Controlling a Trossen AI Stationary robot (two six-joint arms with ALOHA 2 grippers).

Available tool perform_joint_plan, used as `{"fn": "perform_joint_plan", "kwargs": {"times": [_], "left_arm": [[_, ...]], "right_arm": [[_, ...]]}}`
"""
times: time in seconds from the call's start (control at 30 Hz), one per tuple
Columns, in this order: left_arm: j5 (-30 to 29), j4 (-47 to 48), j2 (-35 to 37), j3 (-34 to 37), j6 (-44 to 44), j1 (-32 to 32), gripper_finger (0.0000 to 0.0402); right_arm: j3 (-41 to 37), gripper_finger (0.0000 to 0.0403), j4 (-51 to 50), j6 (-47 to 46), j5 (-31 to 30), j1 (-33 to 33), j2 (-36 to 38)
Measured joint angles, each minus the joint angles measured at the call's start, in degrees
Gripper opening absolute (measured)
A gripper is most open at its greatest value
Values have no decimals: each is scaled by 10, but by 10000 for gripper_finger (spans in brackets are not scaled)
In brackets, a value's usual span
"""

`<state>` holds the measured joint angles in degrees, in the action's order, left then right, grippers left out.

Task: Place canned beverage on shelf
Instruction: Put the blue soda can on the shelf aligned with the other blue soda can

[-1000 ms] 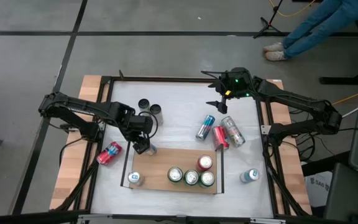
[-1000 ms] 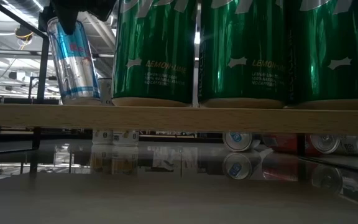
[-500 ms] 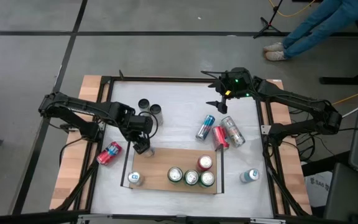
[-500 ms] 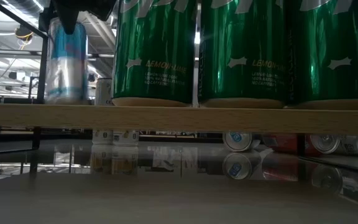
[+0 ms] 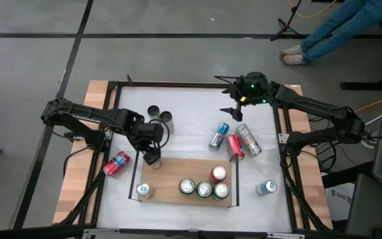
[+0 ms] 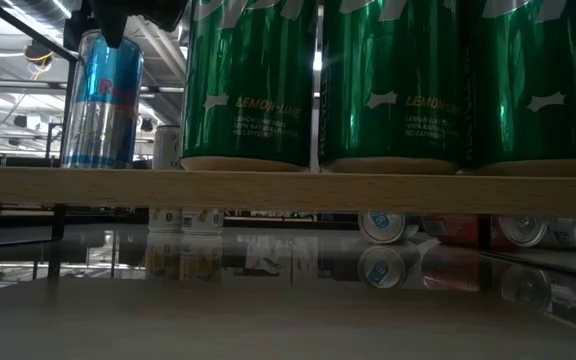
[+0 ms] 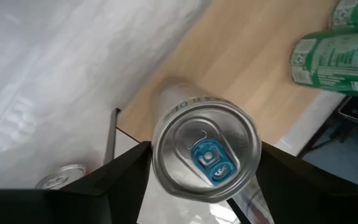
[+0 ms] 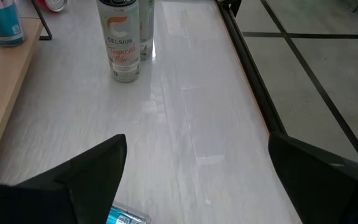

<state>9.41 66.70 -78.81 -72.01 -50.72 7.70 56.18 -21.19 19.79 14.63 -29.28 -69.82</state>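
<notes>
A slim silver-and-blue can (image 6: 103,100) stands upright with its base on the light wooden shelf (image 5: 178,176), at the shelf's far left corner. My left gripper (image 5: 152,157) hangs over it, pointing steeply down. In the left wrist view its fingers (image 7: 126,183) flank the can's top (image 7: 205,152). Several green cans (image 5: 204,189) and a red-topped can (image 5: 218,174) stand on the shelf's near right part, and another can (image 5: 144,191) stands at its near left corner. My right gripper (image 5: 225,96) waits open and empty above the table's far side. My left gripper has a finger on either side of the can's upper rim (image 7: 157,155), coming from above and pointing down. Whether the fingers touch the rim, I cannot tell. The can stands upright with its base on the shelf (image 6: 288,188).
Loose cans lie right of centre: blue (image 5: 219,135), red (image 5: 235,146), pale (image 5: 249,139). A red can (image 5: 117,163) lies just inside the left wooden strip. Two dark cans (image 5: 160,114) stand at the far left and one can (image 5: 266,188) at the near right. A person's legs show beyond the table.
The silver-and-blue can leaned sideways under my left gripper a second ago. It has swung upright and now stands with its base flat on the shelf's far left corner. Both arms have kept still.
</notes>
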Motion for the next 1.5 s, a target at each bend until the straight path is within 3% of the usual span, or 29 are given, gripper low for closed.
{"fn": "perform_joint_plan", "kwargs": {"times": [0.47,1.1,1.27,1.5], "left_arm": [[8,-11,0,-2,1,0,264],[-18,-2,1,-57,-1,-1,264],[-63,-1,1,-57,-6,-1,264],[-171,20,1,-57,-57,-2,264]], "right_arm": [[0,381,0,0,0,0,0],[0,381,0,0,0,0,0],[0,381,0,0,0,0,0],[0,381,0,0,0,0,0]]}}
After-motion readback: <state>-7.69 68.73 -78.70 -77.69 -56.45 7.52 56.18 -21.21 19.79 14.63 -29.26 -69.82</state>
